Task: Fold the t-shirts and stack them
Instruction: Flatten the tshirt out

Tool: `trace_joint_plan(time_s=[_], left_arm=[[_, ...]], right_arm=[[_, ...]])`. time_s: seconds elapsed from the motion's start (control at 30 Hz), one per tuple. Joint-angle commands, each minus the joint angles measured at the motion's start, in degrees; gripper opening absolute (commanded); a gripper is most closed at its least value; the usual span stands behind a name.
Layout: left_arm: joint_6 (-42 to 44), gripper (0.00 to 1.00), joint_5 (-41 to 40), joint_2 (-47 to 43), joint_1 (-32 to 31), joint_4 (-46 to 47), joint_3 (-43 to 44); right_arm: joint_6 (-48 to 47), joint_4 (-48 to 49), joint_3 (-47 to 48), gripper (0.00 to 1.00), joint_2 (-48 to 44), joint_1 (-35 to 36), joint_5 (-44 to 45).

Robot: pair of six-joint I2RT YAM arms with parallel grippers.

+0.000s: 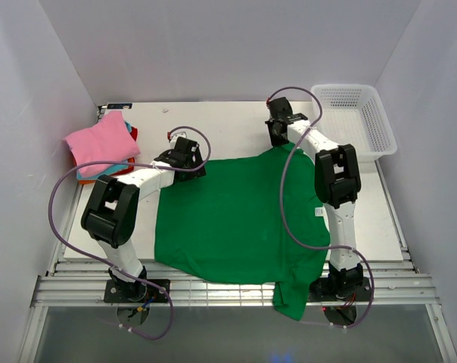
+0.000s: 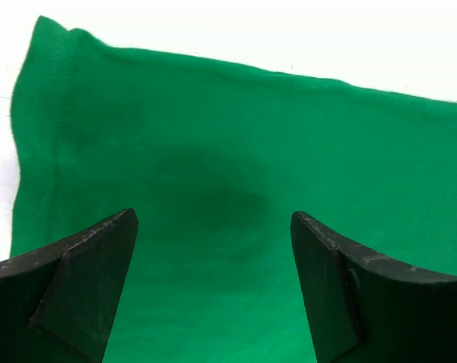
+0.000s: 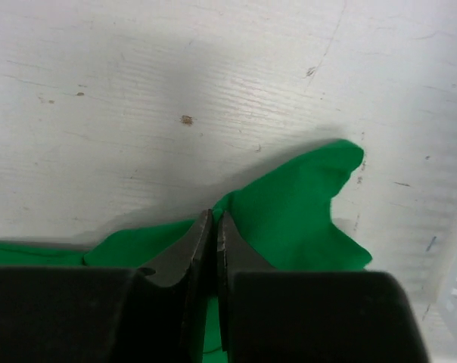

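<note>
1. A bright green t-shirt (image 1: 228,219) lies spread flat across the middle of the worktop (image 1: 228,125). One part at its near right hangs over the near edge.
2. Your right gripper (image 3: 214,221) sits at the shirt's far right corner, toward the far edge of the worktop. Its jaws are pressed together with a small peak of green cloth pinched between the tips. It has hold of the shirt there, probably just to tug the cloth straight.
3. Your left gripper (image 2: 213,227) hangs over the shirt's far left corner. Its jaws are spread wide and hold nothing. Green cloth with a stitched hem lies below the gap. I judge it is lined up to take the matching corner, so both far corners can lift together.
4. A stack of folded t-shirts (image 1: 100,144) rests at the far left corner of the worktop, apart from the green one. Pink is on top, with teal and orange edges showing beneath. The green shirt likely belongs on it once folded.
5. A white mesh basket (image 1: 357,117) stands at the far right corner, beside the right arm.
</note>
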Motion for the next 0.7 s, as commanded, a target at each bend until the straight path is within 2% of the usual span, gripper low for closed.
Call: trace_joint_plan(time_s=[0.0, 0.27, 0.37, 0.4, 0.43, 0.5, 0.53, 0.57, 0.67], left_arm=[[0.0, 0.93, -1.5, -2.6, 0.0, 0.0, 1.6], [-0.6, 0.93, -1.0, -2.8, -0.1, 0.2, 0.2], [-0.5, 0.93, -1.0, -2.7, 0.0, 0.1, -0.3], [-0.5, 0.93, -1.0, -2.7, 0.0, 0.2, -0.3], [-0.6, 0.93, -1.0, -2.6, 0.0, 0.2, -0.3], [-0.4, 0.93, -0.8, -2.7, 0.0, 0.2, -0.2], [-0.4, 0.93, -0.8, -2.8, -0.1, 0.2, -0.3], [-0.3, 0.93, -0.9, -2.9, 0.0, 0.3, -0.3], [0.1, 0.93, -2.4, -1.9, 0.0, 0.2, 0.2]], right_arm=[[-1.3, 7.7, -3.1, 0.08, -10.4, -0.1, 2.2], [-0.6, 15.9, -20.3, 0.08, -20.4, -0.1, 6.6], [0.2, 9.9, -20.1, 0.10, -18.9, -0.1, 7.6], [0.5, 6.6, -17.6, 0.11, -17.7, -0.1, 7.6], [1.5, -0.9, -16.2, 0.11, -16.6, 0.0, 8.1], [2.6, -6.7, -14.7, 0.12, -14.4, 0.2, 9.3], [3.7, -9.0, -15.2, 0.15, -14.1, 0.6, 9.6], [4.0, -11.0, -16.4, 0.27, -14.8, 0.7, 9.5], [5.2, -7.3, -24.0, 0.46, -19.3, 1.6, 10.3]])
